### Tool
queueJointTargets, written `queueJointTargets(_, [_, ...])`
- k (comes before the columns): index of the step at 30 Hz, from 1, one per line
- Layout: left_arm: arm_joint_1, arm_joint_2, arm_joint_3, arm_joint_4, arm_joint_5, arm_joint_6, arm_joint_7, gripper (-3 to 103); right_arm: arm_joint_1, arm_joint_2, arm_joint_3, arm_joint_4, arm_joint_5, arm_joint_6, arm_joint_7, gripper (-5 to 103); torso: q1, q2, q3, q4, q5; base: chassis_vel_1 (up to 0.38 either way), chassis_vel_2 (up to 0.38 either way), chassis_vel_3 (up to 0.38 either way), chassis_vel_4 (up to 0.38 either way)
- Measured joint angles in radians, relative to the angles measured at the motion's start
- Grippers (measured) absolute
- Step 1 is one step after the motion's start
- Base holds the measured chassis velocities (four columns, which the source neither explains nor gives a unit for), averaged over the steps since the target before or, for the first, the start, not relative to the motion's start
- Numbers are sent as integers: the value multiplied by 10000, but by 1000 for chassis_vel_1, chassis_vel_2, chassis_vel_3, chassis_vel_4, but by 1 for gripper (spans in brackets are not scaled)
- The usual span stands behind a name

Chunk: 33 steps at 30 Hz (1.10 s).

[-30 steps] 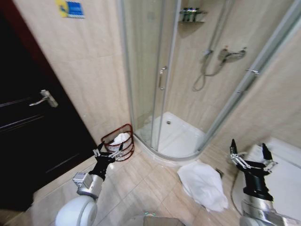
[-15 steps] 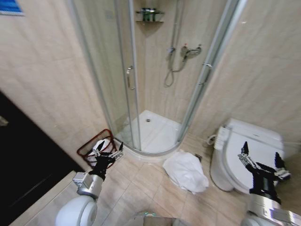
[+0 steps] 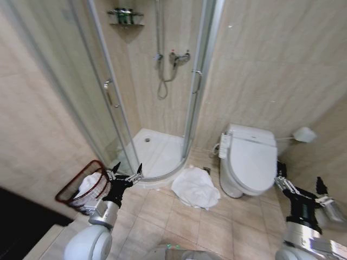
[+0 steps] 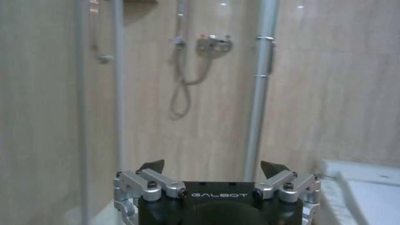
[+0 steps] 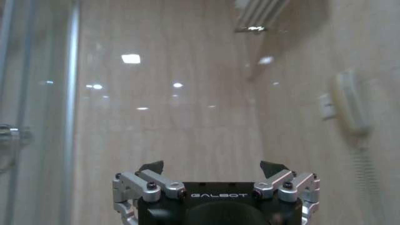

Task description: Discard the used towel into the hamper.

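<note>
A crumpled white towel (image 3: pixel 195 187) lies on the tiled floor between the shower base and the toilet. The hamper (image 3: pixel 82 188), a dark reddish-brown wire basket with white cloth inside, stands at the lower left against the wall. My left gripper (image 3: pixel 126 171) is open and held up in front of me, just right of the hamper. My right gripper (image 3: pixel 299 184) is open too, raised at the lower right past the toilet. In the wrist views both the left gripper (image 4: pixel 212 165) and the right gripper (image 5: pixel 212 165) hold nothing between their spread fingers.
A curved glass shower cabin (image 3: pixel 147 86) fills the far corner, its white base (image 3: pixel 154 153) on the floor. A white toilet (image 3: pixel 246 160) with its lid down stands at the right wall. A dark door edge (image 3: pixel 21 225) is at the lower left. Beige floor tiles lie before me.
The whole head view has swung to the right: the door and hamper slid left, the toilet came fully into view. Both grippers stay raised and open.
</note>
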Motion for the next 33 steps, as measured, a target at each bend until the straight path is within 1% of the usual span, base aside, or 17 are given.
queueJointTargets(1, [0,0,0,0,0,0,0,100,8,0,0,-24,-34,10,2,100,0,0,0,-2,-5,-130,-111,-90,-135])
queueJointTargets(4, [0,0,0,0,0,0,0,100,63,0,-40,-130,-256,100,87,100,-1,1,0,-1,0,-77,-97,-90,-73])
queueJointTargets(7, [1,0,0,0,0,0,0,100,139,0,-122,-203,-529,207,177,100,-1,1,0,5,-2,0,0,0,0])
queueJointTargets(14, [1,0,0,0,0,0,0,100,177,0,-127,-202,-623,202,297,100,-18,-33,-17,6,-3,0,0,0,0])
queueJointTargets(22, [1,0,0,0,0,0,0,100,155,0,-143,-274,-512,244,380,100,-224,-469,-244,5,-2,0,0,0,0])
queueJointTargets(23, [1,0,0,0,0,0,0,100,155,0,-143,-274,-512,244,380,100,-224,-469,-244,5,-2,0,0,0,0])
queueJointTargets(31, [1,0,0,0,0,0,0,100,118,0,-148,-336,-439,302,224,100,-448,-981,-533,5,-2,0,0,0,0])
queueJointTargets(32, [1,0,0,0,0,0,0,100,118,0,-148,-336,-439,302,224,100,-448,-981,-533,5,-2,0,0,0,0])
queueJointTargets(33, [1,0,0,0,0,0,0,100,72,0,-126,-358,-315,349,98,100,-481,-1058,-577,5,-2,0,0,0,0])
